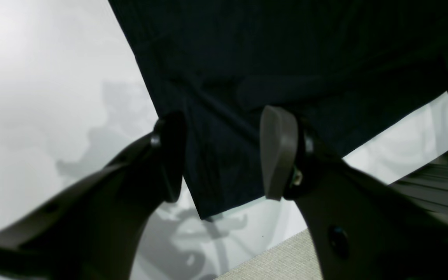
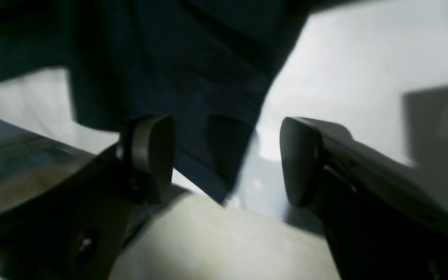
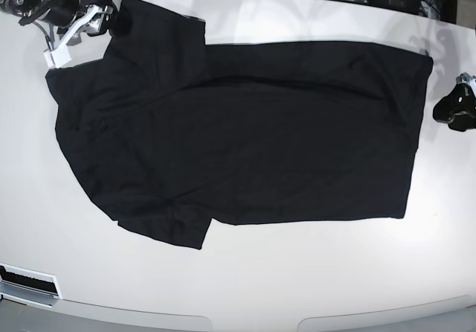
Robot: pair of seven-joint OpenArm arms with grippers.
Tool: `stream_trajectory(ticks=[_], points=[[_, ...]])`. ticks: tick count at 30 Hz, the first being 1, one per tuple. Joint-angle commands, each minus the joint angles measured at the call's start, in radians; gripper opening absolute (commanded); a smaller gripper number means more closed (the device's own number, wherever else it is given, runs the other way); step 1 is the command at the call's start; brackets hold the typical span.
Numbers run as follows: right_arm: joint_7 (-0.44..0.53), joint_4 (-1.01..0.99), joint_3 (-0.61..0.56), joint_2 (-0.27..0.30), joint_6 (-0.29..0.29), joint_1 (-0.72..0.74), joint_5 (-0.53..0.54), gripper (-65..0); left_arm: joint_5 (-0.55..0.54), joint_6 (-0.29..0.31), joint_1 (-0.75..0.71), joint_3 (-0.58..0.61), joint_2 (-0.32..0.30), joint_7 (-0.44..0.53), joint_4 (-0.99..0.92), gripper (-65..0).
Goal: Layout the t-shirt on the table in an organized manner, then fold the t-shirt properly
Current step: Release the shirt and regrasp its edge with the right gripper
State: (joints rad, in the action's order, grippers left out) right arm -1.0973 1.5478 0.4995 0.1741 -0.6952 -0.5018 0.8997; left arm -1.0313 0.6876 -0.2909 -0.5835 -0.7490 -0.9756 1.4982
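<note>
Left claw: [image 1: 224, 155] fingers part open, nothing between them, with the shirt's corner showing below them in the left wrist view.
Right claw: [image 2: 226, 157] wide and empty, over a narrow end of cloth in the right wrist view.
Shirt: [image 3: 297, 138] dark and spread across the middle of the base frame, from the upper left to the right side.
Cloth: looks soft, thin and light; it should bend at the least pull and crease rather than break, but it will not hold a shape by itself.
Upper-left flap: [image 3: 160, 38] probably a sleeve; pinch it close to its outer corner and draw it gently, since a hard tug would likely drag the body along.
Upper-right corner: [image 3: 420, 68] a good hold for the left claw, taking the edge and any layer beneath together.
Ridges: shallow ones run through the upper middle; light tension from both ends should ease them.
Table: [image 3: 297, 265] glossy white under the shirt, so the cloth may slide if only one side is pulled.
</note>
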Motion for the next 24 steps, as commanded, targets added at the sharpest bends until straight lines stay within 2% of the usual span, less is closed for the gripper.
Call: stream_trajectory(ticks=[1, 4, 7, 8, 9, 12, 15, 19, 22, 24], points=[[0.002, -0.014, 0.004, 0.009, -0.003, -0.002, -0.006, -21.3, -0.02, -0.004, 0.006, -0.011, -0.027, 0.019, 0.012, -33.0], [-0.006, -0.048, -0.018, 0.009, -0.003, 0.001, 0.051, -21.3, -0.02, -0.004, 0.006, -0.011, -0.026, 0.018, 0.012, -33.0], [-0.066, -0.05, -0.083, 0.009, -0.003, 0.001, 0.109, -23.5, -0.02, -0.004, 0.006, -0.011, -0.026, 0.018, 0.012, -33.0], [-0.084, -0.05, -0.112, 0.009, -0.003, 0.001, 0.119, -27.9, -0.02, -0.004, 0.006, -0.011, -0.026, 0.018, 0.012, -33.0], [-0.086, -0.05, -0.14, 0.01, -0.003, 0.001, 0.117, -35.2, -0.02, -0.004, 0.006, -0.011, -0.026, 0.018, 0.012, -33.3], [-0.098, -0.049, -0.2, 0.011, -0.003, 0.02, 0.116, -65.0, -0.02, -0.004, 0.006, -0.011, -0.027, 0.018, 0.012, -36.8], [-0.167, -0.035, -0.203, 0.012, -0.003, 0.069, 0.146, -65.0, -0.02, -0.004, 0.006, -0.011, -0.027, 0.016, 0.012, -40.4], [-0.299, 0.045, -0.189, 0.013, -0.003, 0.111, 0.273, -65.0, -0.019, -0.004, 0.005, -0.011, -0.027, 0.002, 0.012, -40.5], [-0.299, 0.141, -0.19, 0.012, -0.003, 0.114, 0.333, -65.0, -0.02, -0.004, 0.006, -0.011, -0.027, 0.002, 0.012, -40.5], [-0.299, 0.208, -0.19, 0.012, -0.003, 0.114, 0.335, -65.0, -0.021, -0.004, 0.006, -0.011, -0.027, 0.003, 0.012, -40.5]])
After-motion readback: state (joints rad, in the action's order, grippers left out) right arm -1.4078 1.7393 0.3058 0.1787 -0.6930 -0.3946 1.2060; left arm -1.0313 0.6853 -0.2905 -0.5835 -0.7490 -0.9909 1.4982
